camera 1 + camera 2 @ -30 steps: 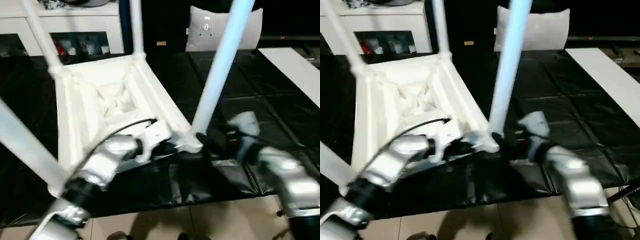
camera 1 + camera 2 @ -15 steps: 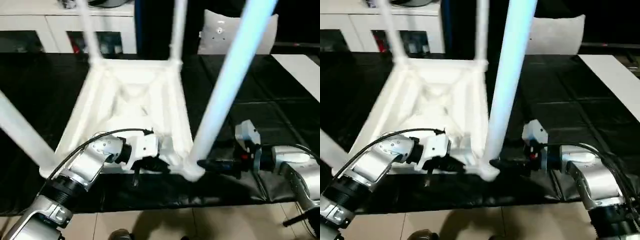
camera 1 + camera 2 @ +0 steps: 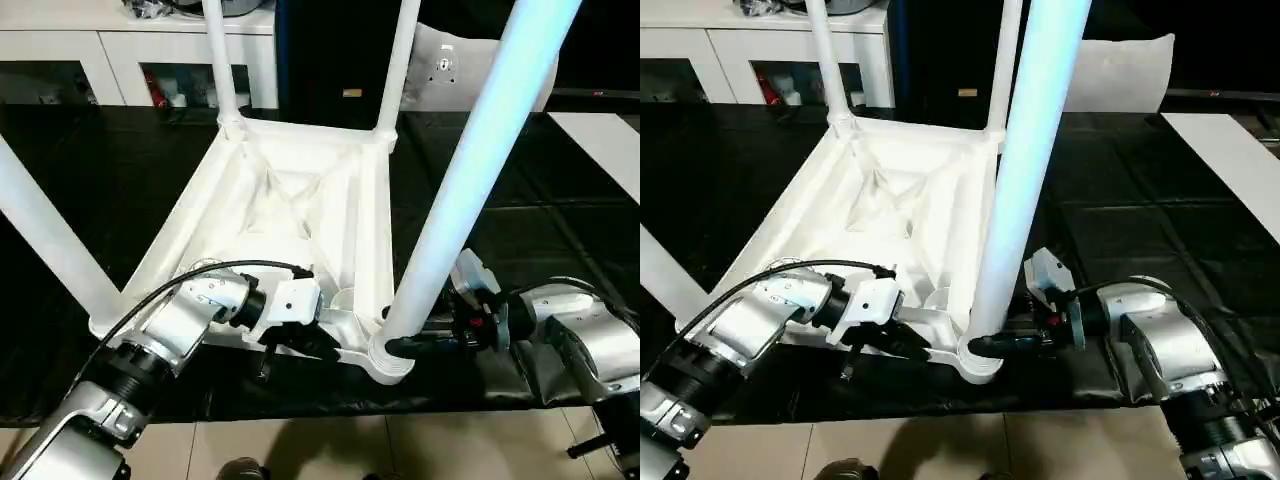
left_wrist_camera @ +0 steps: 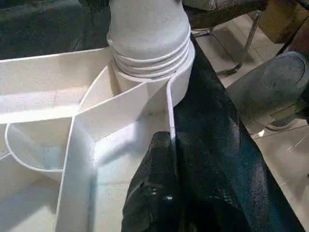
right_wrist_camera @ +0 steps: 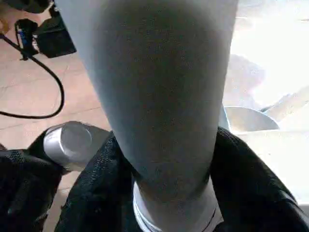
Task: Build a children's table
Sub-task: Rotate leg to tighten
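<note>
The children's table (image 3: 300,200) lies upside down on the black-covered work table (image 3: 560,220), its four legs rising from the corner sockets. The near right leg (image 3: 470,170) stands in the socket (image 3: 385,360) at the work table's front edge. The left gripper (image 3: 305,340) sits on the top's near rim, just left of that socket, its fingers (image 4: 159,193) astride a rib. The right gripper (image 3: 415,345) reaches in from the right and closes around the foot of the near right leg. A cabinet (image 3: 130,50) stands behind the work table, at far left.
</note>
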You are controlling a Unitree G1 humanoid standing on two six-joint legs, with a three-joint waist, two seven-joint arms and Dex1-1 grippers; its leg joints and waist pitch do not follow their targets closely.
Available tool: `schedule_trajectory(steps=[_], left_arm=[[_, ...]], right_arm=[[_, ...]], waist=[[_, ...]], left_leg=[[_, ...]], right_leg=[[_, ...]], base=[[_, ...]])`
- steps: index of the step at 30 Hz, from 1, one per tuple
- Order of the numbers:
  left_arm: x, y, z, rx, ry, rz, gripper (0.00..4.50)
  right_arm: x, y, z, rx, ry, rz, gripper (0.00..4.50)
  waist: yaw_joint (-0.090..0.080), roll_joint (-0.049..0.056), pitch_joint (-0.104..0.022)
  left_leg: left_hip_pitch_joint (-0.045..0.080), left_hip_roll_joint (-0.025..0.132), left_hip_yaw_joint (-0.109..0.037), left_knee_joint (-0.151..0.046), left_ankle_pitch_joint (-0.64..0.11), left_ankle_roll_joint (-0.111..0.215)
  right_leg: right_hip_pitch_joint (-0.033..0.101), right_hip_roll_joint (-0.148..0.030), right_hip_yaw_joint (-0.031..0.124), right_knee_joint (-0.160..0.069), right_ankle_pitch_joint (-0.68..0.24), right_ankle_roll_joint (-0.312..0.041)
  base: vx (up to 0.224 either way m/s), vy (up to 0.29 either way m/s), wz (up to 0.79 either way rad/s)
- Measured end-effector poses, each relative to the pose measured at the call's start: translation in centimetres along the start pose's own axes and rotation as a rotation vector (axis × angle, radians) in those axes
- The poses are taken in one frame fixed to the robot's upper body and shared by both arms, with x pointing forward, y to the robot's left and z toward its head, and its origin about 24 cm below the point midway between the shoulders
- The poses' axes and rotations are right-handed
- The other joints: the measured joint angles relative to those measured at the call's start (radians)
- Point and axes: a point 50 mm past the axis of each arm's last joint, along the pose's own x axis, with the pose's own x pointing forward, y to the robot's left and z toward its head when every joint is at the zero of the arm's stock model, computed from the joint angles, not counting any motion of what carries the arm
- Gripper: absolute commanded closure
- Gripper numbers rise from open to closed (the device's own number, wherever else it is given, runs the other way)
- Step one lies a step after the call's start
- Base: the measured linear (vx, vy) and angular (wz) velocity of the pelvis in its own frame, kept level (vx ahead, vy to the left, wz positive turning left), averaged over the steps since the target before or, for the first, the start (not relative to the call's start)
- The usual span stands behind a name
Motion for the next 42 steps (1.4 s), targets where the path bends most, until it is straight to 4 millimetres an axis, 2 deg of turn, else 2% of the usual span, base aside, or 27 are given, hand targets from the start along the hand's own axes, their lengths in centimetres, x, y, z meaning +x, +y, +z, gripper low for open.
schedule_trajectory(steps=[6, 9, 10, 12, 17, 19, 21, 22, 23, 26, 28, 29, 33, 40, 41, 42], left_arm=[[0.2, 0.1, 0.1, -0.046, -0.028, 0.010, 4.50], [0.5, 0.3, 0.0, -0.138, -0.054, 0.101, 4.50], [0.3, 0.5, -0.2, -0.178, -0.056, 0.160, 4.50], [0.6, 1.3, -0.2, -0.245, -0.050, 0.288, 4.50], [3.2, 2.5, 0.9, -0.352, -0.090, 0.476, 4.50], [3.9, 2.9, 1.4, -0.385, -0.093, 0.554, 4.50], [4.4, 3.2, 1.8, -0.400, -0.092, 0.608, 4.50], [4.6, 3.3, 1.9, -0.401, -0.091, 0.626, 4.50], [4.7, 3.4, 2.0, -0.401, -0.090, 0.638, 4.50], [4.8, 3.5, 2.2, -0.401, -0.094, 0.652, 4.50], [4.8, 3.5, 2.3, -0.397, -0.096, 0.654, 4.50], [4.8, 3.5, 2.4, -0.392, -0.097, 0.649, 4.50], [3.8, 3.3, 2.0, -0.346, -0.091, 0.595, 4.50], [2.1, 2.5, 1.0, -0.269, -0.078, 0.486, 4.50], [1.2, 1.9, 0.5, -0.235, -0.069, 0.419, 4.50], [0.8, 1.6, 0.2, -0.222, -0.068, 0.390, 4.50]], right_arm=[[-0.1, 0.5, -0.3, 0.047, -0.030, -0.030, 2.52], [0.6, 0.9, -0.5, 0.093, -0.081, -0.185, 2.52], [1.0, 0.7, -0.5, 0.113, -0.107, -0.271, 2.52], [2.1, -0.2, -0.3, 0.155, -0.157, -0.488, 2.52], [3.2, -1.8, 0.2, 0.249, -0.212, -0.870, 2.54], [4.2, -2.4, 0.6, 0.299, -0.238, -1.027, 2.54], [4.7, -2.8, 1.0, 0.313, -0.245, -1.113, 2.54], [4.9, -3.0, 1.1, 0.312, -0.246, -1.141, 1.99], [5.0, -3.1, 1.2, 0.309, -0.249, -1.159, 1.86], [5.3, -3.3, 1.4, 0.293, -0.261, -1.172, 1.76], [5.3, -3.3, 1.5, 0.287, -0.267, -1.173, 1.41], [5.2, -3.3, 1.5, 0.275, -0.267, -1.158, 1.41], [4.1, -2.7, 1.2, 0.209, -0.243, -1.009, 1.06], [1.9, -1.5, 0.7, 0.085, -0.142, -0.766, 0.52], [1.0, -1.0, 0.7, 0.036, -0.097, -0.642, 0.45], [0.6, -0.8, 0.8, 0.011, -0.092, -0.600, 0.35]], waist=[[0.007, 0.000, 0.000], [0.005, 0.001, 0.000], [-0.003, 0.001, 0.000], [-0.031, 0.002, 0.000], [-0.090, 0.003, -0.001], [-0.098, 0.006, -0.001], [-0.100, 0.007, -0.002], [-0.100, 0.007, -0.002], [-0.101, 0.007, -0.002], [-0.099, 0.010, -0.002], [-0.094, 0.010, -0.002], [-0.090, 0.010, -0.002], [-0.083, 0.012, -0.002], [-0.064, 0.013, -0.002], [-0.060, 0.013, -0.002], [-0.059, 0.013, -0.002]], left_leg=[[0.001, 0.000, 0.000, 0.000, 0.000, 0.000], [0.003, 0.000, 0.000, -0.001, 0.000, 0.000], [0.006, 0.000, 0.000, -0.001, 0.000, -0.001], [0.010, -0.001, 0.000, -0.001, 0.001, -0.002], [0.007, -0.001, -0.006, -0.005, 0.001, -0.002], [0.003, 0.000, -0.013, -0.005, 0.001, -0.002], [0.000, -0.001, -0.016, -0.005, 0.001, -0.002], [0.000, -0.002, -0.016, -0.005, 0.001, -0.002], [-0.001, -0.002, -0.016, -0.005, 0.001, -0.002], [-0.001, -0.003, -0.015, -0.006, 0.000, -0.001], [-0.001, -0.003, -0.015, -0.007, -0.001, 0.000], [-0.001, -0.003, -0.015, -0.010, -0.001, 0.000], [-0.003, 0.000, -0.015, -0.019, 0.000, -0.001], [-0.003, 0.002, -0.012, -0.018, 0.000, -0.001], [-0.002, 0.002, -0.011, -0.018, 0.000, -0.001], [-0.001, 0.002, -0.011, -0.018, 0.000, -0.001]], right_leg=[[0.001, 0.000, 0.000, 0.000, 0.000, 0.000], [0.002, 0.000, 0.000, 0.000, -0.001, 0.001], [0.003, 0.000, 0.000, 0.001, -0.001, 0.002], [0.003, 0.000, 0.000, 0.000, -0.001, 0.002], [0.004, 0.000, -0.009, -0.021, -0.002, 0.003], [0.003, -0.001, -0.019, -0.031, -0.001, 0.003], [0.003, -0.001, -0.021, -0.034, -0.001, 0.002], [0.003, -0.002, -0.020, -0.034, -0.001, 0.002], [0.003, -0.002, -0.020, -0.034, -0.001, 0.002], [0.003, -0.003, -0.019, -0.034, 0.008, -0.001], [0.002, -0.003, -0.019, -0.033, 0.017, -0.002], [0.001, -0.003, -0.019, -0.033, 0.017, -0.002], [0.000, 0.001, -0.020, -0.033, 0.018, -0.003], [-0.004, 0.003, -0.020, -0.032, 0.019, -0.009], [-0.003, 0.003, -0.020, -0.032, 0.019, -0.009], [-0.002, 0.003, -0.020, -0.032, 0.019, -0.010]], base=[[0.000, 0.000, 0.00], [0.000, 0.000, 0.00], [0.000, 0.000, 0.00], [0.000, 0.000, 0.00], [-0.011, 0.005, -0.04], [0.000, 0.000, 0.00], [0.000, 0.000, 0.00], [0.000, 0.000, 0.00], [0.000, 0.000, 0.00], [0.000, 0.000, 0.00], [0.000, 0.000, 0.00], [0.000, 0.000, 0.00], [0.000, 0.000, 0.00], [0.000, 0.000, 0.00], [0.000, 0.000, 0.00], [0.000, 0.000, 0.00]])
